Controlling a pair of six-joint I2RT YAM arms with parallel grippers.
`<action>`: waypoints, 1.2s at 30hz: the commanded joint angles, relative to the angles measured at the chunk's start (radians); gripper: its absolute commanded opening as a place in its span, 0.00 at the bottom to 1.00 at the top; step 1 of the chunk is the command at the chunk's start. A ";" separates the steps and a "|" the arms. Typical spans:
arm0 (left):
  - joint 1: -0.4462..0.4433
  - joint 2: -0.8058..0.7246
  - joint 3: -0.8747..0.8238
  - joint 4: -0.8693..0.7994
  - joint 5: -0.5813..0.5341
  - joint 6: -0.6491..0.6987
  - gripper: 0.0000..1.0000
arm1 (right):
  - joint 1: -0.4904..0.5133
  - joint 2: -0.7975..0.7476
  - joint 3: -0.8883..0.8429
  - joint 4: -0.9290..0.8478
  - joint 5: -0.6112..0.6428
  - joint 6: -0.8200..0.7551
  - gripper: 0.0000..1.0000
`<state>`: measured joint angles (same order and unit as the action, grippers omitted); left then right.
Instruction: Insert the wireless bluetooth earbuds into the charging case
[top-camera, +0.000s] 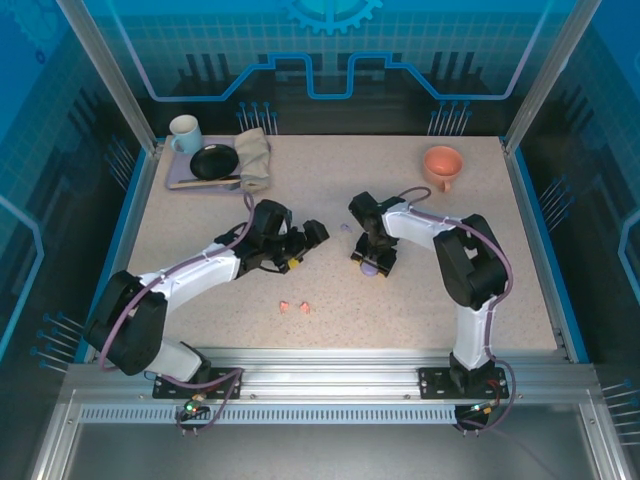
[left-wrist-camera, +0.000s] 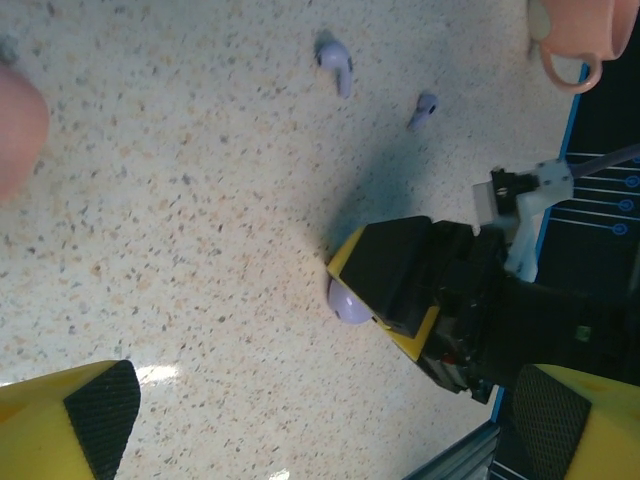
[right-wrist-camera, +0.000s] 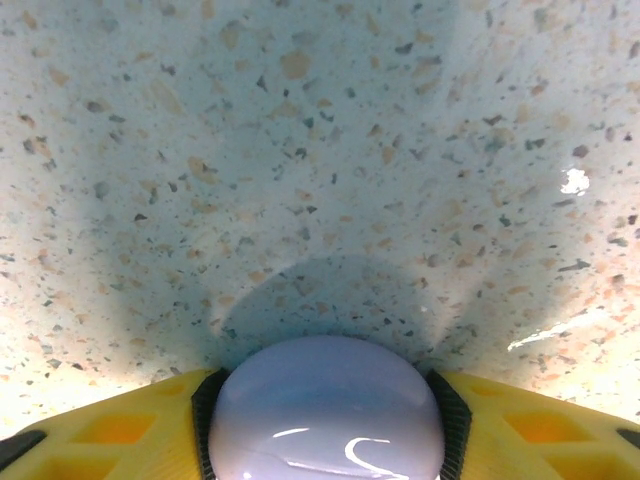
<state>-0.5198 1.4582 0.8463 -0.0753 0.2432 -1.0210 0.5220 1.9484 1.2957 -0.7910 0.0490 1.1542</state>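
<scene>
Progress looks nil: right gripper (top-camera: 372, 260) clamps lilac case (right-wrist-camera: 325, 420), left gripper (top-camera: 305, 248) spread wide, lilac earbuds (left-wrist-camera: 335, 65) and pink earbuds (top-camera: 302, 309) loose on table (top-camera: 400, 320).

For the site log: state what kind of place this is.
Probably a robot test cell: a speckled table inside an aluminium frame, blue printed wall panels, and a left arm and right arm bolted at its edge.

Orange mug (top-camera: 441, 163) sits far from tray (top-camera: 178, 182), cloth (top-camera: 254, 158).
</scene>
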 joint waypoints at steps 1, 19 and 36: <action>-0.033 -0.013 -0.047 0.101 -0.020 -0.047 0.99 | -0.019 0.016 -0.042 0.069 -0.032 0.025 0.56; -0.211 0.211 -0.029 0.399 -0.001 0.102 0.91 | -0.077 -0.006 -0.079 0.151 -0.158 0.054 0.54; -0.254 0.404 0.049 0.514 -0.015 0.154 0.66 | -0.119 -0.002 -0.087 0.188 -0.256 0.044 0.53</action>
<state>-0.7689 1.8370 0.8635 0.4015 0.2359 -0.8894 0.4103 1.9137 1.2366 -0.7181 -0.1658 1.2049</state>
